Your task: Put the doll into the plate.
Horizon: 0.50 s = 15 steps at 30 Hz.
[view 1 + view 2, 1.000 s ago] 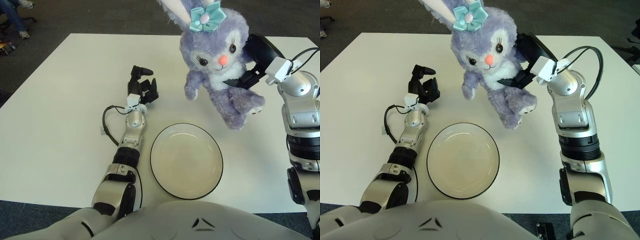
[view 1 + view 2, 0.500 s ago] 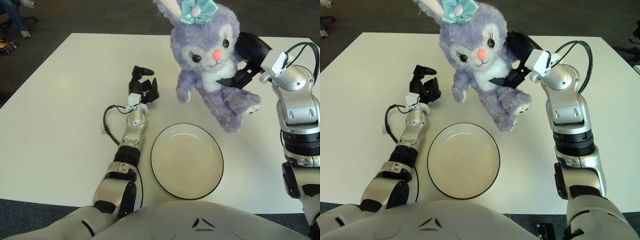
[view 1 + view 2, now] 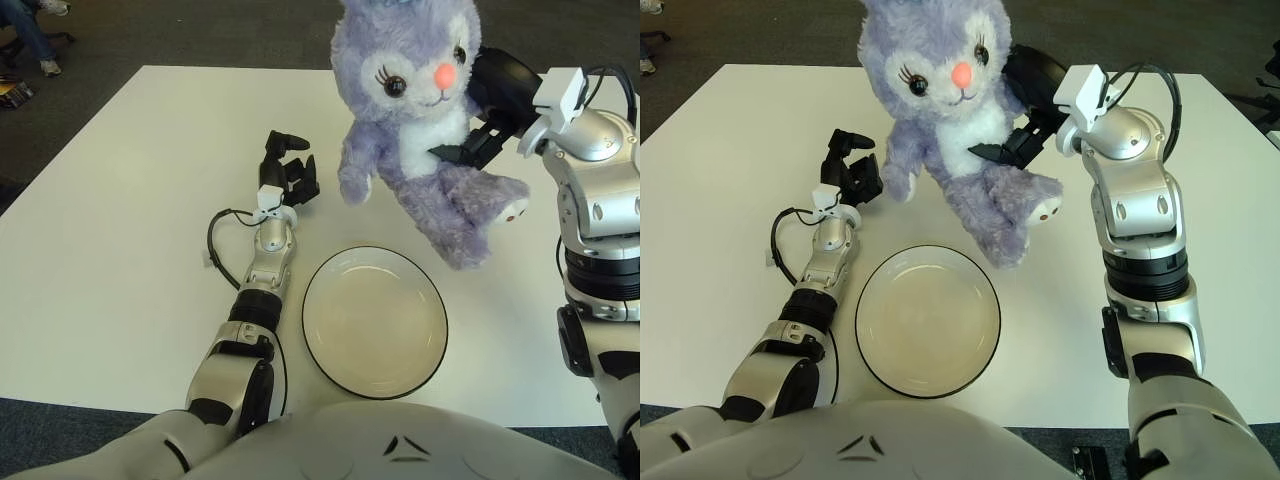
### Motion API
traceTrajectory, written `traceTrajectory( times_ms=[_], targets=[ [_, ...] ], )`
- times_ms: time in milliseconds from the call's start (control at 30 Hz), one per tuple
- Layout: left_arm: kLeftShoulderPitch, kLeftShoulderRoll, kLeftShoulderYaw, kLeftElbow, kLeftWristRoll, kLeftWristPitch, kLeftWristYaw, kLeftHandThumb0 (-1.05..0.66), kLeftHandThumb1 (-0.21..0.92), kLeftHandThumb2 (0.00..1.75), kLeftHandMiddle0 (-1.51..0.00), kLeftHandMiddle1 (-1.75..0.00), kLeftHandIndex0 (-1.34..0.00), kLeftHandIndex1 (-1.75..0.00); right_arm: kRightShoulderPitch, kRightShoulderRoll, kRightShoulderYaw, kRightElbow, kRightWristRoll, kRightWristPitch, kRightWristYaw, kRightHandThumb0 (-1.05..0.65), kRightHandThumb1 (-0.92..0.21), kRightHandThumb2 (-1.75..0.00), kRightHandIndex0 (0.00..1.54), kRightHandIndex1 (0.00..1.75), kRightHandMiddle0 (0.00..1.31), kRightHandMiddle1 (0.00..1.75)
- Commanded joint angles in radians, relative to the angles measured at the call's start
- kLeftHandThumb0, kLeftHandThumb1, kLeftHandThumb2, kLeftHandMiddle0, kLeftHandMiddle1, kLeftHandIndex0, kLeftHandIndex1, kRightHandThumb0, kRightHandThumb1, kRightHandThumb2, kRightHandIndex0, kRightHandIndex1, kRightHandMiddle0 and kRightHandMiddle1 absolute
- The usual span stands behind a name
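Note:
A purple plush rabbit doll [image 3: 425, 130] with a white chest and pink nose hangs in the air above the table, just beyond the plate's far right rim. My right hand [image 3: 487, 115] grips it from the side, a finger across the front of its chest. The plate [image 3: 375, 320], cream with a dark rim, lies empty on the white table [image 3: 120, 200] right in front of me. My left hand [image 3: 285, 175] is held just above the table to the left of the plate, fingers curled, holding nothing.
A black cable [image 3: 215, 245] loops beside my left forearm. The table's front edge is close to my body. Dark carpet surrounds the table, and a person's legs [image 3: 25, 35] show at the far left.
My right hand has lifted and turned the doll, bringing it slightly left and more upright, its ears now out of view. The left hand has not moved.

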Motion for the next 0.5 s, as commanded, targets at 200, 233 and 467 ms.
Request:
traceTrajectory(
  times_ms=[200, 233, 467],
  targets=[
    [0.046, 0.010, 0.005, 0.043, -0.005, -0.014, -0.011, -0.39, 0.64, 0.91, -1.04, -1.75, -0.37, -1.75, 0.094, 0.054, -0.070, -0.094, 0.237, 0.141, 0.044, 0.53, -0.17, -1.49, 0.73, 1.75, 0.93, 1.75],
    [0.046, 0.011, 0.005, 0.043, -0.006, -0.014, -0.012, -0.39, 0.64, 0.91, -1.05, -1.75, -0.37, -1.75, 0.097, 0.055, -0.075, -0.101, 0.257, 0.155, 0.041, 0.52, -0.17, -1.49, 0.73, 1.75, 0.93, 1.75],
    [0.045, 0.019, 0.002, 0.047, -0.007, -0.016, -0.024, -0.39, 0.63, 0.91, -1.05, -1.75, -0.37, -1.75, 0.103, 0.056, -0.094, -0.148, 0.329, 0.207, 0.008, 0.52, -0.18, -1.48, 0.72, 1.75, 0.91, 1.75]
  ],
)
